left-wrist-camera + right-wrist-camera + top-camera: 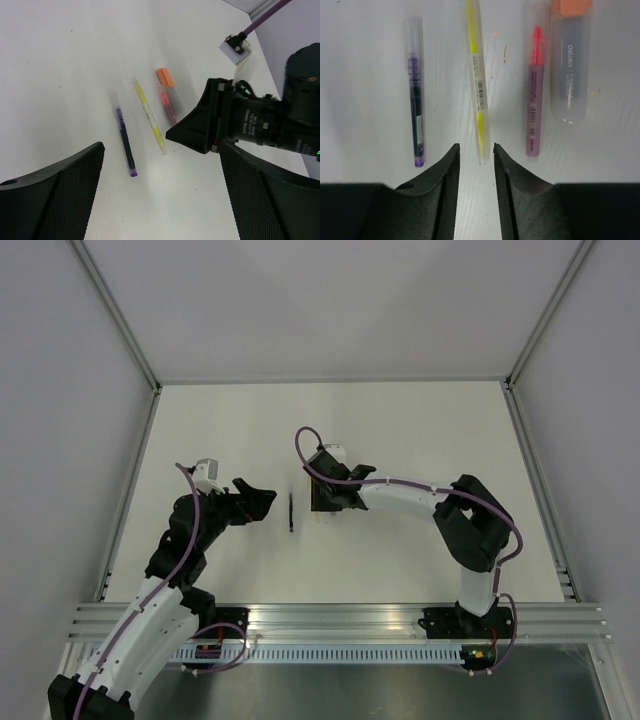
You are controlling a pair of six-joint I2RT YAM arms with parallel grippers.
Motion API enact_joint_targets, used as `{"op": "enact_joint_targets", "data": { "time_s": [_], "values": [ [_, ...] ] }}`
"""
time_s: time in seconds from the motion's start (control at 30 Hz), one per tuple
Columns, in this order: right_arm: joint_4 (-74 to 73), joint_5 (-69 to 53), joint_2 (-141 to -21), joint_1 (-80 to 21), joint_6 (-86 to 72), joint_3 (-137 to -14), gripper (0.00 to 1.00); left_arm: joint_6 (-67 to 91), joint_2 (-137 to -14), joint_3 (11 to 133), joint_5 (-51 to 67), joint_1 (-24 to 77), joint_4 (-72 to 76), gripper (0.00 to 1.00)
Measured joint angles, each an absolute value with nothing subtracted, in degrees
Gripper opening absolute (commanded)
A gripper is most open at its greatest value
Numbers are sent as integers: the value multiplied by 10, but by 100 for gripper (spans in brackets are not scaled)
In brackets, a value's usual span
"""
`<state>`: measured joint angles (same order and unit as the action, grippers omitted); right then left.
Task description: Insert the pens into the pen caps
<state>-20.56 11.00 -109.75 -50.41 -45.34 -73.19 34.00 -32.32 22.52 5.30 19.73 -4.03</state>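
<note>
Three pens lie side by side on the white table. In the right wrist view they are a dark purple-black pen (415, 120), a pale yellow pen (477, 85) and a pink-tipped mauve pen (535, 95). A clear marker with an orange end (570, 65) lies right of the pink pen. My right gripper (476, 152) is open by a narrow gap just above the table, its fingertips on either side of the yellow pen's near end, not touching it. My left gripper (160, 200) is wide open and empty, near the dark pen (125, 142), yellow pen (149, 116) and orange-ended marker (165, 78).
From above, the dark pen (291, 512) lies between my left gripper (255, 502) and my right gripper (320, 500). The right gripper's black body (200, 132) covers part of the pink pen (168, 106) in the left wrist view. Grey walls enclose the table (400, 420).
</note>
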Motion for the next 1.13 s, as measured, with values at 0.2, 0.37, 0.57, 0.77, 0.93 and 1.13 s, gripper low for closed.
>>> {"op": "enact_joint_targets", "data": {
  "time_s": [0.2, 0.37, 0.57, 0.77, 0.93, 1.13],
  "values": [
    [-197, 103, -960, -502, -408, -679, 98, 330, -347, 225, 115, 197, -16, 100],
    [-140, 104, -804, -500, -369, -556, 98, 327, -349, 225, 164, 197, -7, 100],
    [-81, 152, -631, -500, -343, -406, 98, 318, -312, 225, 203, 197, 4, 100],
    [-68, 185, -531, -500, -340, -389, 98, 312, -277, 227, 229, 197, 2, 100],
    [-50, 201, -484, -500, -338, -365, 98, 312, -253, 227, 238, 197, 2, 100],
    [-49, 211, -482, -500, -332, -362, 98, 312, -258, 227, 255, 197, 2, 100]
  ]
}}
